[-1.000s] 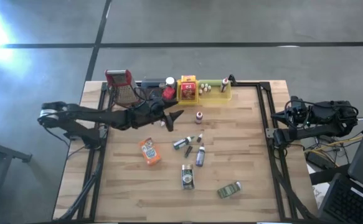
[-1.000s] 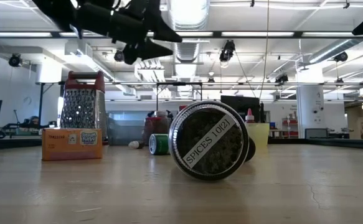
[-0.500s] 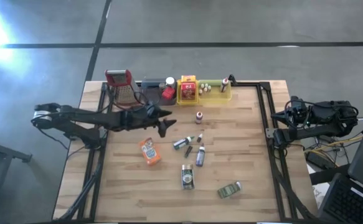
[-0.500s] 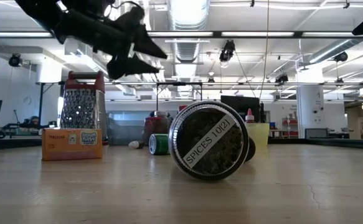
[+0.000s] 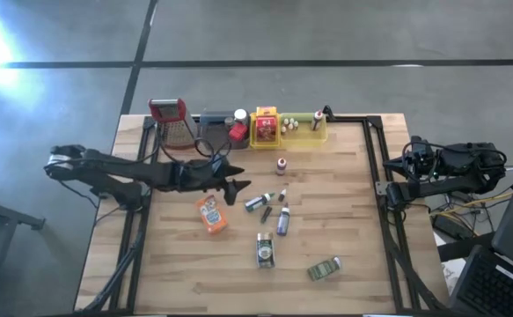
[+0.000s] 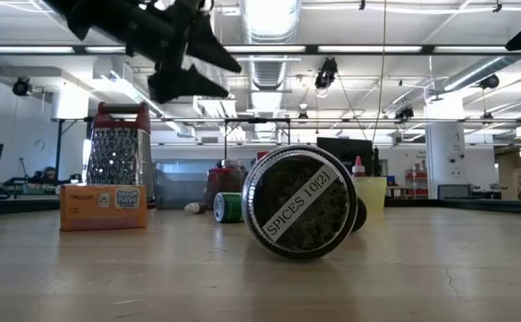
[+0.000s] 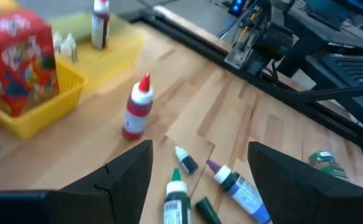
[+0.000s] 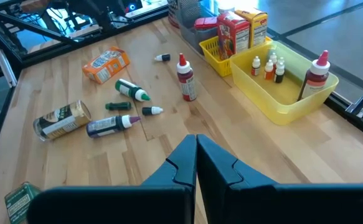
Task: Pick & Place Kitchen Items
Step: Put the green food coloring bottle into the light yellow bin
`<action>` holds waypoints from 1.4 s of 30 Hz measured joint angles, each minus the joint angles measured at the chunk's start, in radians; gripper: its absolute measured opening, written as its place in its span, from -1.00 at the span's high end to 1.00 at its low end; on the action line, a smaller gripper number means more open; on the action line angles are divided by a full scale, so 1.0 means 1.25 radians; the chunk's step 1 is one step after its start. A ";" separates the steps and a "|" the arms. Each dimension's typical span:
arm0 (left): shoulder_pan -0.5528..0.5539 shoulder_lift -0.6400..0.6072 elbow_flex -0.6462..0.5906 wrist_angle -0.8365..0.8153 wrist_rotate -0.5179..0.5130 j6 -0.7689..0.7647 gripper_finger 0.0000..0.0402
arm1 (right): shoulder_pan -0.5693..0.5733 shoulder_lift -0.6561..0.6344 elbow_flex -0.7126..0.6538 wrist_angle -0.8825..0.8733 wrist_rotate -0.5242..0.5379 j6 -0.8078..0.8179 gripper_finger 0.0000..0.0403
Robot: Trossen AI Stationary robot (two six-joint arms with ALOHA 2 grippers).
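Loose kitchen items lie mid-worktop: a red-capped bottle (image 5: 281, 165) stands upright by itself, well clear of the yellow tray (image 5: 316, 134). Nearer the front lies a tight cluster on its side: green-capped bottle (image 5: 256, 202), a small dark bottle (image 5: 266, 214), a purple-labelled bottle (image 5: 282, 220). An orange packet (image 5: 210, 214) lies flat to the left, a spice jar (image 5: 264, 249) and a green tin (image 5: 324, 269) nearer the front edge. Some items are already in the yellow tray.

Risks, judged:
- Cluster bottles lie almost touching. A descent onto one could nudge a neighbour; round bodies would roll.
- The upright red-capped bottle looks tall and narrow; a glancing finger could topple it.
- The spice jar lies on its side, base toward the low camera; any knock may send it rolling.

Left tool (image 5: 231, 187): released, fingers spread wide, nothing between them. The arm reaches out from the left edge, tool above the worktop between packet and cluster. Wrist view looks down on the red-capped bottle (image 7: 136, 109) and the cluster beyond the fingers.

Right tool (image 8: 196, 159): fingers pressed together, empty. The arm sits folded at the right edge of the worktop (image 5: 353, 220), waiting.
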 joint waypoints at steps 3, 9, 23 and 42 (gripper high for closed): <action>-0.029 0.013 0.038 0.002 -0.036 0.044 -0.31 | 0.000 0.000 0.000 0.000 0.000 0.000 0.96; -0.077 0.046 0.097 -0.029 -0.032 0.068 -0.23 | 0.000 0.000 0.000 0.000 0.000 0.000 0.96; -0.131 0.212 0.263 -0.207 -0.026 0.066 -0.20 | 0.000 0.000 0.000 0.000 0.000 0.000 0.96; -0.033 0.404 0.504 -0.585 0.079 0.073 -0.18 | 0.000 0.000 0.000 0.000 0.000 0.000 0.96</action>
